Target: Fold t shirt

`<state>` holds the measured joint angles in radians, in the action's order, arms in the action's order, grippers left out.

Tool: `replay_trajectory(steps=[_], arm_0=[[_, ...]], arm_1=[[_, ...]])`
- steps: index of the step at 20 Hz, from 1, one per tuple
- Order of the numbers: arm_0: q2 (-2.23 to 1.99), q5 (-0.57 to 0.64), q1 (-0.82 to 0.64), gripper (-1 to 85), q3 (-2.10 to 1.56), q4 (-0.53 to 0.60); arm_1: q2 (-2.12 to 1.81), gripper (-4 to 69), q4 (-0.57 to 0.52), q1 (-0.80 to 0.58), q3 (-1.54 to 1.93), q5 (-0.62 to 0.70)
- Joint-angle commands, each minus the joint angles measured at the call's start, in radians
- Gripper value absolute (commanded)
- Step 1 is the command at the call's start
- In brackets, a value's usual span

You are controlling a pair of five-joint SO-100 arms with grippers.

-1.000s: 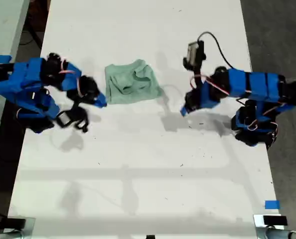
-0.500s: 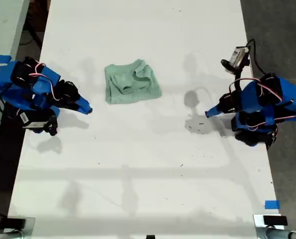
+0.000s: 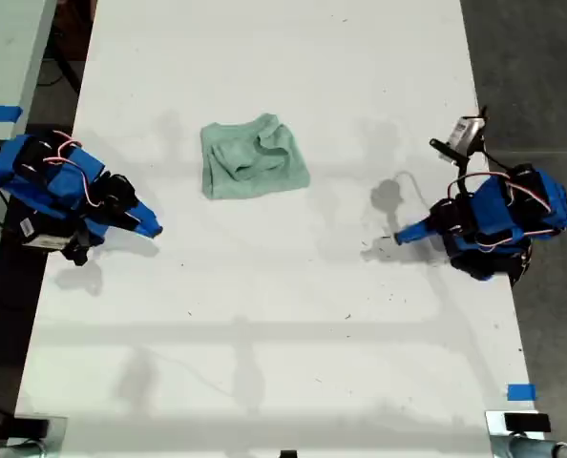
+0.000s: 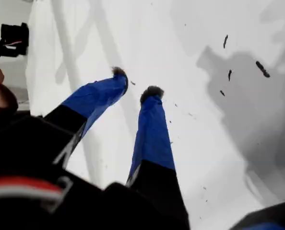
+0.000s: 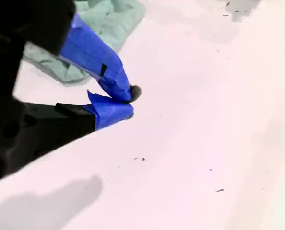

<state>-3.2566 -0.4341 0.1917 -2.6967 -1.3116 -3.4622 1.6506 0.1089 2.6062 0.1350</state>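
The t shirt [image 3: 253, 158] lies on the desk [image 3: 264, 334] as a rumpled, roughly square mint-green bundle, nearer the far edge in the exterior view and between the two arms, touching neither. My first gripper [image 3: 401, 235] sits low near the desk's edge at the exterior view's right, well apart from the cloth, with its jaws a little parted and nothing between them. My second gripper [image 3: 153, 229] is by the edge at the exterior view's left, closer to the shirt, with its tips pinched together on nothing. You should expect the cloth to be light, limp and ready to slide on the smooth white top, so a one-sided pull would likely drag the whole bundle. It would be best to pinch a single layer at an outer corner or along a hem, not the raised wrinkles in the middle, and to use both grippers so the fold stays even.
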Motion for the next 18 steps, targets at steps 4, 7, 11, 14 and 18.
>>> replay_trajectory(steps=[4, 7, 11, 14, 18], arm_0=[[-0.232, 0.069, 0.048, -0.2, -0.252, 0.201], [-0.281, 0.046, 0.095, -0.2, -0.387, 0.268], [-0.282, 0.137, 0.094, 1.5, -0.43, 0.268], [-0.282, 0.264, 0.117, -0.1, -0.517, 0.29], [-0.279, 0.311, 0.124, 7.4, -0.523, 0.287]], arm_1=[[-0.035, 14.2, -0.083, 0.135, 0.121, -0.028], [-0.04, 16.9, -0.11, 0.173, 0.267, -0.066], [-0.04, 16.8, -0.13, 0.275, 0.341, 0.037], [-0.04, 16.8, -0.135, 0.29, 0.345, 0.037], [-0.04, 16.8, -0.137, 0.282, 0.347, 0.035]])
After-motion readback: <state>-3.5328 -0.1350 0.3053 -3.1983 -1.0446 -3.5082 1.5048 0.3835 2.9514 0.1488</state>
